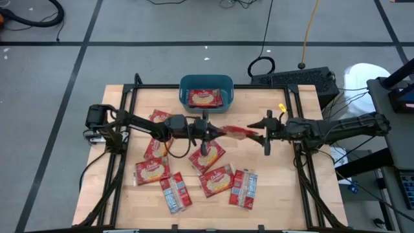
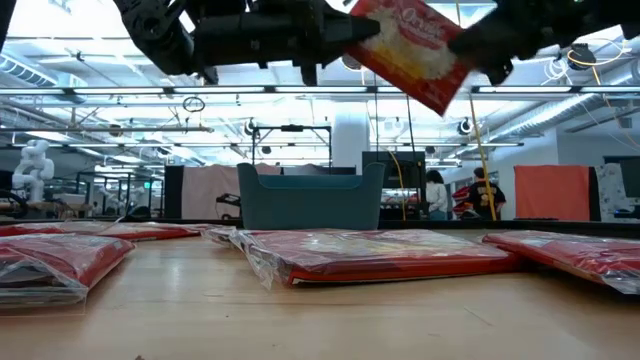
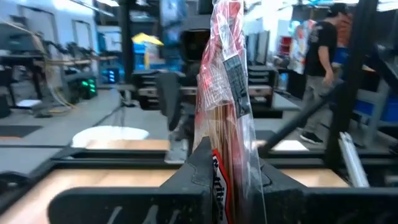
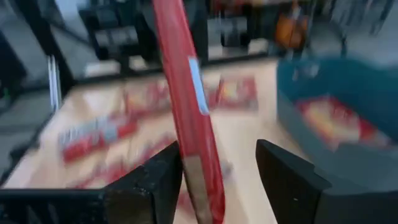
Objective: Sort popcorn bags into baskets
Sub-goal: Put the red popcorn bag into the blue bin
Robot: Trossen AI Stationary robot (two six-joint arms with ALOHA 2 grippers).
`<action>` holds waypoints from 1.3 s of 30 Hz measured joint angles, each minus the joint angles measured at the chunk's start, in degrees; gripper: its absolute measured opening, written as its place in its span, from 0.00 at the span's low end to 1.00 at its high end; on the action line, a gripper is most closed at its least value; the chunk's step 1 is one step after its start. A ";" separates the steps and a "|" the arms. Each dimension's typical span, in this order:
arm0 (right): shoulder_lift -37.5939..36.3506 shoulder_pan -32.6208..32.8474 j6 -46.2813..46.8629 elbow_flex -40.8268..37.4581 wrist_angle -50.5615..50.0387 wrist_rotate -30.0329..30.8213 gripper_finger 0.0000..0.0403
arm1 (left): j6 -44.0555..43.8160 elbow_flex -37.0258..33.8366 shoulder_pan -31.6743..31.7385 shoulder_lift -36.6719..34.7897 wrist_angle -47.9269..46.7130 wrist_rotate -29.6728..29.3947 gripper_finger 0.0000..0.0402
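Near the desk's (image 1: 129, 200) front edge, loose popcorn bags (image 1: 217, 180) lie flat. Above mid-desk, the left end effector (image 1: 213, 129) is clamped on one raised popcorn bag (image 1: 240, 132); the right end effector (image 1: 268, 132) stands spread, its fingers either side of that bag's far end. At the back edge the teal basket (image 1: 183, 88) holds bags
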 joint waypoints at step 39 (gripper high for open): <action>31.89 -9.30 -15.19 57.98 -49.92 -9.29 0.40 | -3.22 0.24 1.45 9.61 33.75 -2.06 0.06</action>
